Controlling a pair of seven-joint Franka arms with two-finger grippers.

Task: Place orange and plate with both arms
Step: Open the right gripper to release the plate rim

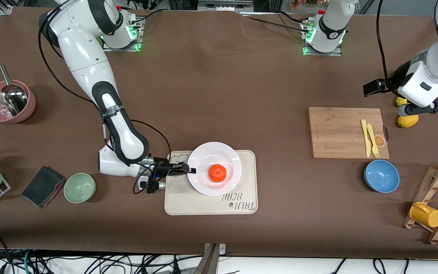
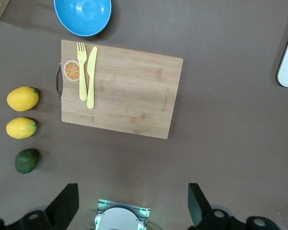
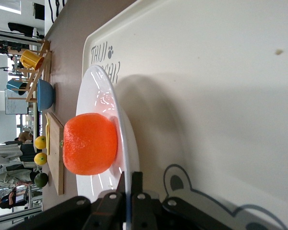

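Observation:
The white plate [image 1: 214, 168] lies on the cream bear-printed tray [image 1: 211, 205] with the orange [image 1: 217, 172] in its middle. My right gripper [image 1: 191, 170] is shut on the plate's rim at the edge toward the right arm's end of the table. In the right wrist view the two fingers pinch the thin rim [image 3: 129, 178] of the plate [image 3: 102, 103], with the orange [image 3: 89, 143] just past them. My left gripper [image 2: 133, 203] is open and empty, raised above the table near the lemons; the left arm waits there.
A wooden cutting board [image 1: 346, 132] with a yellow knife and fork [image 1: 370, 138] lies toward the left arm's end, a blue bowl [image 1: 381, 176] nearer the front camera. Lemons [image 1: 407, 121] lie beside the board. A green bowl [image 1: 80, 187], grey cloth [image 1: 43, 185] and pink bowl [image 1: 7, 102] sit toward the right arm's end.

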